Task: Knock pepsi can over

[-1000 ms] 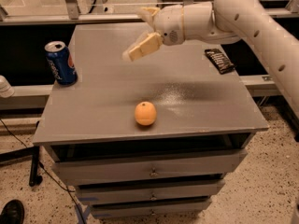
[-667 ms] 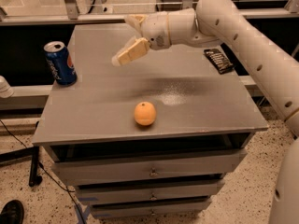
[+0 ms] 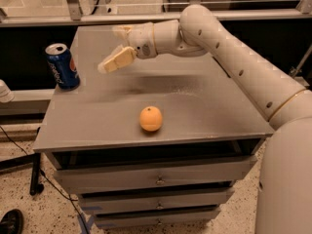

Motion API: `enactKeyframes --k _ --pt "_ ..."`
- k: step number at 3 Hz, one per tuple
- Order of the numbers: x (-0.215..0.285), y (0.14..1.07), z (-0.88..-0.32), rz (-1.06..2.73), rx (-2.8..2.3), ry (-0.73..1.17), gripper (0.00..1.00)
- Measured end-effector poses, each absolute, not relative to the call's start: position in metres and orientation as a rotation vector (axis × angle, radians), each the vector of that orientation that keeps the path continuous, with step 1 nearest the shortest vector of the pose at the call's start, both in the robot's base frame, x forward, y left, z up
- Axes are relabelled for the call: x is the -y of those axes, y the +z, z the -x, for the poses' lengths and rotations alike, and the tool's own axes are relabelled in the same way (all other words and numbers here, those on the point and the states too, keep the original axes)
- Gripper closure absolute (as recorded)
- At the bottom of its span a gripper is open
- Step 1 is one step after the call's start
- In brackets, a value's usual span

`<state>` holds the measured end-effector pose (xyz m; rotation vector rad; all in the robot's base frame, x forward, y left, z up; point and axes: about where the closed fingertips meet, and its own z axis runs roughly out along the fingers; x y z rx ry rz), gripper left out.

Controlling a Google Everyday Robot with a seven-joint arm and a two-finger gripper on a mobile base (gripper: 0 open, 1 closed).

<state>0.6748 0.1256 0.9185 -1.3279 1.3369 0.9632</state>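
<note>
The pepsi can (image 3: 62, 66), blue with a silver top, stands upright near the left edge of the grey cabinet top (image 3: 195, 106). My gripper (image 3: 108, 48) hovers above the top, to the right of the can and a short gap away from it. Its fingers are spread open and hold nothing. One beige finger (image 3: 116, 61) points down-left toward the can. My white arm reaches in from the right, across the back of the top.
An orange (image 3: 150, 118) lies near the front middle of the top. Drawers (image 3: 156, 177) sit below the front edge. A glass rail (image 3: 97, 6) runs behind the cabinet. A dark shoe (image 3: 9, 222) is on the floor at lower left.
My gripper has moved left across the top toward the can. The arm now covers the black packet at the back right. The can and orange have not moved.
</note>
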Motion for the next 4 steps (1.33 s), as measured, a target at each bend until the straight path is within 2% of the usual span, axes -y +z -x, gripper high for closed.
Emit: enactKeyframes --k 1,4 --pt "-0.129 0.916 -0.677 1.327 -1.335 0.981 0.00" --pt "-0.247 0.864 -0.651 1.407 -1.307 1.126 0.00"
